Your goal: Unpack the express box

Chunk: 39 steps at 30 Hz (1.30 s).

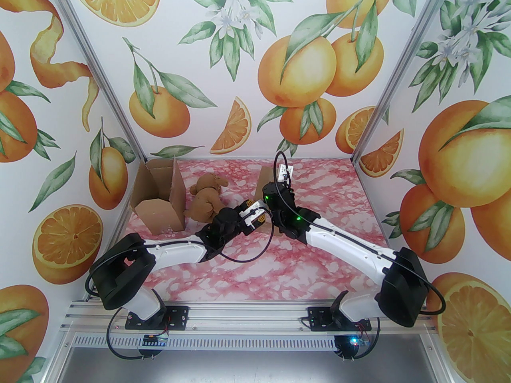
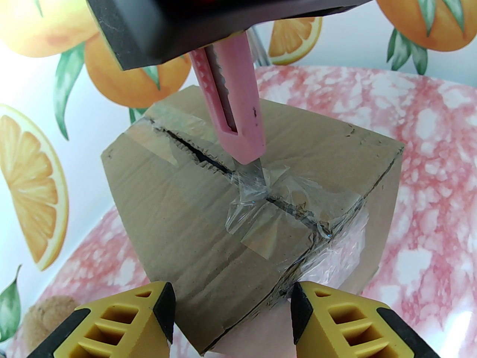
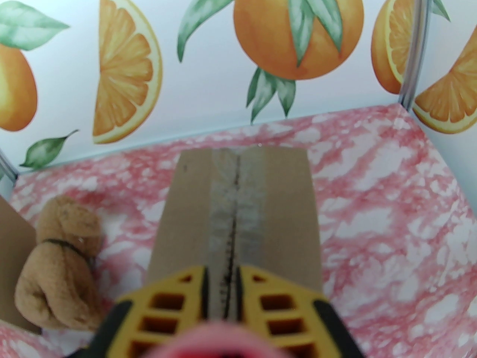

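Right gripper (image 3: 221, 274) clamped on pink utility knife (image 2: 234, 99), blade tip in top seam of taped cardboard box (image 2: 179, 207), left gripper (image 2: 229, 304) with jaws apart flanking its near corner, hold unclear

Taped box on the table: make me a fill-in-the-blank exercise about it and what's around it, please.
1. The right gripper is shut on a ____ knife.
2. The knife's tip is in the clear ____ along the top seam of the box.
3. Beside the toy bear stands a second box with its flaps ____.
Missing words: pink; tape; open.
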Each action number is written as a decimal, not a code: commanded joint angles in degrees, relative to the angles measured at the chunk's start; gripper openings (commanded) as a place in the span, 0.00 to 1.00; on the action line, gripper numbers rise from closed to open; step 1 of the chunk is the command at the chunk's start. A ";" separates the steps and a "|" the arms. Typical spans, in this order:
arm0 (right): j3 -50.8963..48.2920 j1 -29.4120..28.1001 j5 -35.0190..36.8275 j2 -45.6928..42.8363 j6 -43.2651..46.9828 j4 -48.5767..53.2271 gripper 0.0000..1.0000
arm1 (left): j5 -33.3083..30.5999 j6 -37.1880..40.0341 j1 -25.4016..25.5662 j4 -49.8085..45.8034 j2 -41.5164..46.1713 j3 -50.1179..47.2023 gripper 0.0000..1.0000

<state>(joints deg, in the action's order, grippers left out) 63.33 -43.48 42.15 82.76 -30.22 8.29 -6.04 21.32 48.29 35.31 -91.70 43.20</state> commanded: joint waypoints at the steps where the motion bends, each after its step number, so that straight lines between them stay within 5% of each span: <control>1: 1.18 -2.50 -0.67 -0.45 -3.29 6.23 0.00 | -4.74 -1.89 -0.49 2.13 -0.76 3.07 0.55; 15: 3.85 -4.24 -3.04 -0.31 -12.91 12.27 0.00 | -9.37 -2.25 0.72 1.52 -1.47 3.50 0.55; 39: 9.54 -4.55 -5.00 -0.48 -15.94 20.29 0.00 | -9.99 -2.25 0.76 0.23 -0.11 2.19 0.55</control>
<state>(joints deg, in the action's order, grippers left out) 71.07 -44.60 42.65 83.29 -45.67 26.44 -12.47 20.71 49.69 37.30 -92.14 43.72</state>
